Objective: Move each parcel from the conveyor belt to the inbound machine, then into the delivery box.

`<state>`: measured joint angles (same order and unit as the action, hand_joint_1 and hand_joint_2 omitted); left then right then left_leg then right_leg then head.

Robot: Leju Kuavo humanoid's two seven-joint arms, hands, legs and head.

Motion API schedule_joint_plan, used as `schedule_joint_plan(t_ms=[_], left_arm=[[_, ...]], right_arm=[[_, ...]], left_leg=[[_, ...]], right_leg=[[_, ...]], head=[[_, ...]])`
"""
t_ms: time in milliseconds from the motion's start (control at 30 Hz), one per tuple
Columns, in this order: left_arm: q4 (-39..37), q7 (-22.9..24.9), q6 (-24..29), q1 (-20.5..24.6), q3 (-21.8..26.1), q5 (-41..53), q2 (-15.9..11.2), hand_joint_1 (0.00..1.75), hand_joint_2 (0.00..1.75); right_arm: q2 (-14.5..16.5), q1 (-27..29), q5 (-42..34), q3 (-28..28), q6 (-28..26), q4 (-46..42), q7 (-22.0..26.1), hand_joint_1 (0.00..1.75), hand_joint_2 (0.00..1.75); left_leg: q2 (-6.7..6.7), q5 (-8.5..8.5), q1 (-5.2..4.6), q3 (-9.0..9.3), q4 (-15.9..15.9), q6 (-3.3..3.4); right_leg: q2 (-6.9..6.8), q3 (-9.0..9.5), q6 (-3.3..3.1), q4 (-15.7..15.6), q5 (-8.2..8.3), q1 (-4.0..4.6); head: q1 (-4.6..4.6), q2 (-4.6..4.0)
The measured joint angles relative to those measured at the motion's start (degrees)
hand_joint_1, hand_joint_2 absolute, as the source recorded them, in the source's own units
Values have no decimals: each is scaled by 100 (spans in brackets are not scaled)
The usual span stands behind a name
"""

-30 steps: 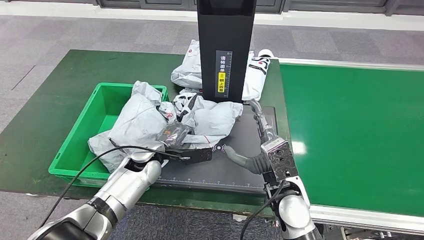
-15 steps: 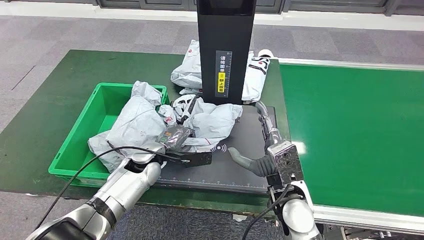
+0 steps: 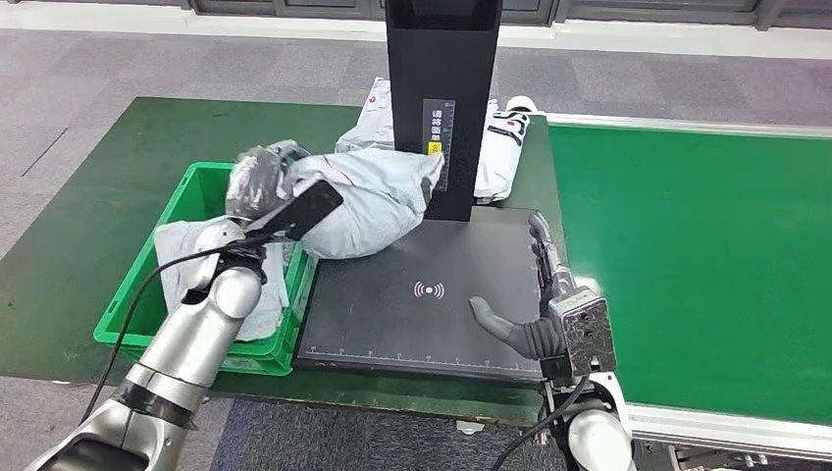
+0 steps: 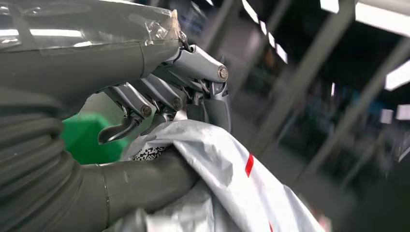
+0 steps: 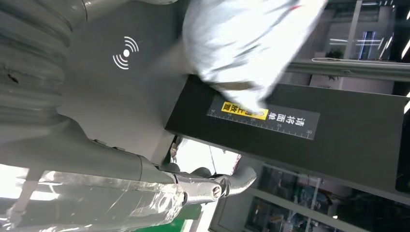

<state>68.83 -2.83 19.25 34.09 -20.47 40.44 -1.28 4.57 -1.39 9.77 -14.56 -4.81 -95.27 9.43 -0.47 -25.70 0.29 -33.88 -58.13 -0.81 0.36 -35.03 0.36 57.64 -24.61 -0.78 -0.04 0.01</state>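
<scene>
Left robot hand (image 3: 263,186) raised, seemingly clenched

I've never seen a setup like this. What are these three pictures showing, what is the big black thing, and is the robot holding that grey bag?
All three pictures are one moment, seen by a humanoid robot's own cameras. The wide one looks down from its head; the other two sit at its wrists, so they look tilted.

The black post with the flat black plate is the inbound machine, where parcels get scanned. On the right runs a green conveyor belt; on the left stands a green delivery box with a grey parcel inside.

Yes: the left hand grips a grey plastic parcel, lifted above the box's edge and the plate. The left wrist view shows its fingers on the bag. The right hand rests open at the plate's edge, holding nothing. More parcels lie behind the post.
</scene>
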Motion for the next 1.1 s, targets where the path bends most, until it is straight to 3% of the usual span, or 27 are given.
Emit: schedule_joint_plan(t_ms=[133, 400, 600, 833, 1100], left_arm=[[548, -74, 423, -99, 368, -19, -96, 175, 175], [1054, -179, 644, -268, 818, -175, -261, 175, 175], [1175, -159, 948, -250, 1133, -281, -453, 175, 175], [1144, -475, 1552, -59, 1842, -568, -704, 175, 175], [1010, -587, 2032, -76, 2659, 161, -856, 175, 175]], right_arm=[[0, 44, 0, 1, -32, 0, 3, 0, 175], [0, 81, 0, 1, -82, 1, 11, 0, 175], [0, 79, -15, 1, -87, 12, 23, 0, 175], [-4, 80, -109, 1, -98, 70, 80, 0, 175], [-7, 139, -144, -3, -76, 116, 81, 0, 175]], left_leg=[[-1, 0, 0, -1, 0, 0], [-1, 0, 0, -1, 0, 0], [3, 1, 1, 0, 0, -1], [5, 1, 9, -2, 0, -2], [6, 1, 10, -3, 1, -3]], right_leg=[[1, 0, 0, 0, -1, 0], [0, 0, 0, 0, 0, 0], [1, -1, -1, 1, 0, 2], [5, -2, -4, 1, 0, 11], [5, -4, -6, 1, 0, 12]], head=[[0, 0], [0, 0], [0, 1], [0, 0], [0, 0]])
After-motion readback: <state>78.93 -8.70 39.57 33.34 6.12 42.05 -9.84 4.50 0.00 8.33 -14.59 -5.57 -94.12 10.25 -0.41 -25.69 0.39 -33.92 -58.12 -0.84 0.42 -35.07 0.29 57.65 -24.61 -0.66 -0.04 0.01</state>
